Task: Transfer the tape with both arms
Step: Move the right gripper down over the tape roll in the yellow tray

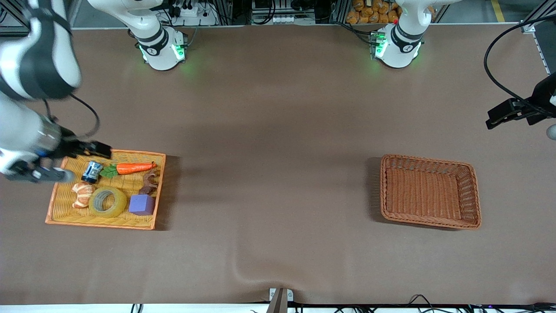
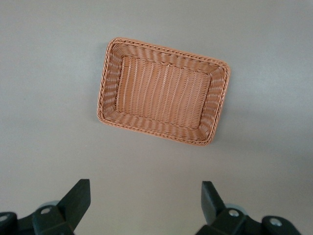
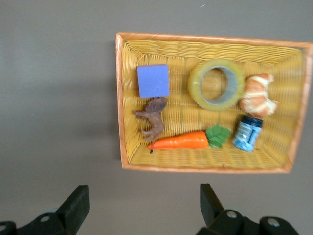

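Observation:
The tape (image 1: 119, 204), a translucent yellowish ring, lies flat in the yellow wicker tray (image 1: 100, 225) toward the right arm's end of the table. It sits between a croissant and a purple cube. In the right wrist view the tape (image 3: 194, 87) shows from above in the tray (image 3: 195, 169). My right gripper (image 1: 43, 174) hangs high by the tray's outer corner, and its wrist view shows it open and empty (image 3: 142, 193). My left gripper (image 1: 514, 120) is at the table's other end, high up, open and empty (image 2: 145, 188).
The tray also holds a croissant (image 1: 81, 194), a purple cube (image 1: 141, 204), a carrot (image 1: 134, 168), a brown animal figure (image 1: 149, 182) and a blue can (image 1: 91, 171). A brown wicker basket (image 1: 428, 160) stands toward the left arm's end and shows in the left wrist view (image 2: 161, 49).

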